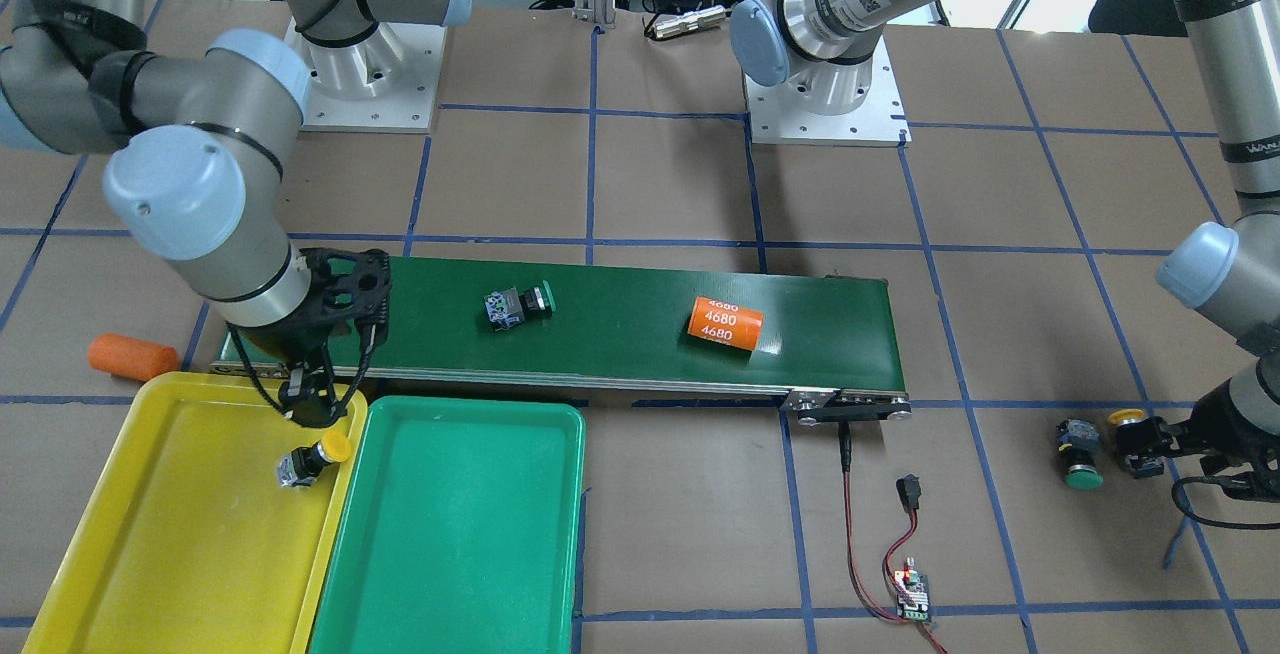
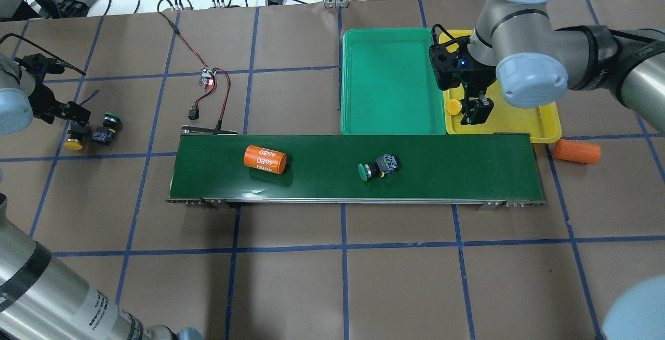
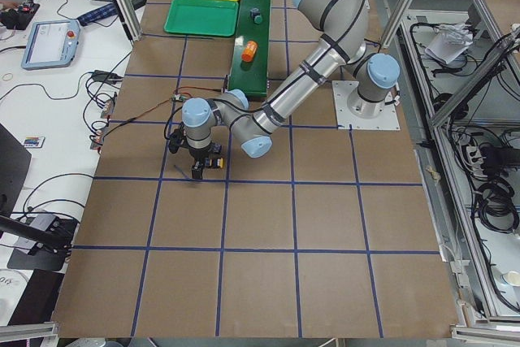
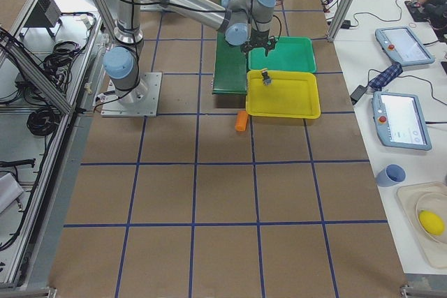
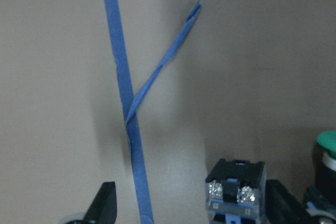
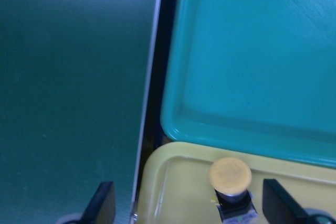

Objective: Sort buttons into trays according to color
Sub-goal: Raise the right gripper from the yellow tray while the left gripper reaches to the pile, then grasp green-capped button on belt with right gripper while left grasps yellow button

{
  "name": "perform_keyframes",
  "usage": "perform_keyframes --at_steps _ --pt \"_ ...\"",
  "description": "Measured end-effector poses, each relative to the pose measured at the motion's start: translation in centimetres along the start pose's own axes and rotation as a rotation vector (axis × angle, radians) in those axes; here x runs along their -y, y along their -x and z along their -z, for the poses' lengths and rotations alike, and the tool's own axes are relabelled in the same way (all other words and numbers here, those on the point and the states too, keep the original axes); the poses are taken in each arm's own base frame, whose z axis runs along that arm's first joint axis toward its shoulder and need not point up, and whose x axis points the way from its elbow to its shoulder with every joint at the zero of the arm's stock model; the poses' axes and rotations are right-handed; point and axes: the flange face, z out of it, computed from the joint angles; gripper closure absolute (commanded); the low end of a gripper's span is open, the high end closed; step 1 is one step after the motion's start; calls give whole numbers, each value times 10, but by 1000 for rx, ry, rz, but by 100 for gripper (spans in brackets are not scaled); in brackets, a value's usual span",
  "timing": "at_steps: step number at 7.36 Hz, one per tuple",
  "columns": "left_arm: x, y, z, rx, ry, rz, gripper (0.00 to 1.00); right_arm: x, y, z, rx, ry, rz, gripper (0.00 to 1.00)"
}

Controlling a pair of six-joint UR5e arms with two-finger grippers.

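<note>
Nearest the front camera lie two trays side by side, the yellow tray and the green tray. There are four buttons, two yellow and two green. One yellow button lies on its side in the yellow tray's corner by the belt, below the right gripper, whose jaws stand wide apart and grip nothing. One green button lies on the belt. The other green button and other yellow button lie together on the table, well past the belt's end. The left gripper is spread wide around that yellow one's block, clamping nothing. Of two orange cylinders, the 4680 cylinder is on the belt and the plain cylinder is beside the yellow tray. The wrist views show the jaw gaps; only the front and overhead views show all four buttons.
</note>
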Motion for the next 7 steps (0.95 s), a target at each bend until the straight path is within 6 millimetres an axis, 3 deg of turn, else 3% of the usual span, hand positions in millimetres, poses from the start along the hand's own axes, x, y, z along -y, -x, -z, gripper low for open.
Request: perform_keyframes --at_steps 2,3,5,6,7 --pt "0 -3 -9 -54 -27 14 0 30 62 2 6 -2 42 0" --pt "2 -5 -10 -73 -40 17 0 36 76 1 -17 1 54 0" --pt "3 -8 -8 -100 -30 21 0 40 82 -2 -41 9 59 0" --pt "2 -10 -10 -117 -21 23 6 39 84 -6 -44 10 21 0" --pt "0 -11 -12 -127 -10 26 33 38 87 -11 -42 11 -61 0"
